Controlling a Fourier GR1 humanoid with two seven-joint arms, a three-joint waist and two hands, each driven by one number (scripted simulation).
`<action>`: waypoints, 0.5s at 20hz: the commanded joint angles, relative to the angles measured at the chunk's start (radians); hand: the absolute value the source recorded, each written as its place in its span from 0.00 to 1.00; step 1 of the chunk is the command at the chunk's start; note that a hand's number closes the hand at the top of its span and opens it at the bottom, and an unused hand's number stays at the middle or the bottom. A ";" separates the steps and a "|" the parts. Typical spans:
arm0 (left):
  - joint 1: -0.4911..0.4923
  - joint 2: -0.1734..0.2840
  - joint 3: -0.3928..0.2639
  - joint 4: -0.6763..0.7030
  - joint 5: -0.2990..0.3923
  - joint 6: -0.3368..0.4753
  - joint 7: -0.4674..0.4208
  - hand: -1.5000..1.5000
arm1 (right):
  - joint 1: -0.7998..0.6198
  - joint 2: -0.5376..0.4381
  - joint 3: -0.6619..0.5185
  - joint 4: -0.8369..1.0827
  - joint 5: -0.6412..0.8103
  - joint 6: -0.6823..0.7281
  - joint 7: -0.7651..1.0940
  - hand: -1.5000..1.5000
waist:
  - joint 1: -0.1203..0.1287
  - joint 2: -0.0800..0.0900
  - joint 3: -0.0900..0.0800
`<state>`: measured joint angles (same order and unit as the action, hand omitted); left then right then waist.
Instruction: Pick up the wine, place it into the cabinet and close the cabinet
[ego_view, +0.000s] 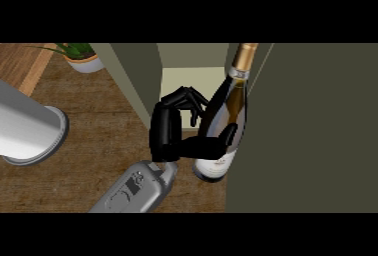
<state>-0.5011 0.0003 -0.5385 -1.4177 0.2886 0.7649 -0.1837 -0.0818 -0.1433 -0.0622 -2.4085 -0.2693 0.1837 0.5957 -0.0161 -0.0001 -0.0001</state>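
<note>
The wine bottle (230, 107) is dark glass with a gold foil neck and a pale label. It stands roughly upright at the cabinet's opening, close against the edge of the open door (310, 130). My left hand (165, 131) is on the bottle's left side. Its fingers curl round the far side and its thumb wraps the near side, so it is shut on the bottle. The grey forearm (133, 190) comes in from the lower edge. Behind the hand, the cabinet's pale inside (186, 80) shows between its left wall (136, 85) and the door. My right hand does not show.
A tall grey cylinder (26, 130) with a rimmed base stands on the wooden counter (96, 125) at the left. A small potted plant (83, 56) sits at the back left. The olive door fills the right side of the view.
</note>
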 joint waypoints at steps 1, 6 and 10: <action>0.053 0.000 -0.020 0.065 -0.053 -0.007 -0.080 1.00 | 0.062 0.021 0.005 -0.116 -0.054 0.004 0.003 0.00 | 0.005 -0.001 0.000; 0.005 0.000 -0.002 0.180 -0.026 0.014 -0.142 1.00 | 0.078 0.015 0.002 -0.168 -0.086 -0.003 0.033 0.00 | -0.007 0.000 0.000; 0.028 0.018 0.042 0.146 -0.052 -0.041 -0.139 1.00 | 0.012 0.028 0.062 -0.131 -0.024 -0.037 0.062 0.00 | 0.011 -0.001 0.000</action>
<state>-0.4849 0.0040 -0.5331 -1.2810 0.2562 0.7608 -0.2999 -0.0850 -0.1292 -0.0360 -2.4075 -0.2687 0.1744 0.5925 -0.0125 -0.0006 -0.0002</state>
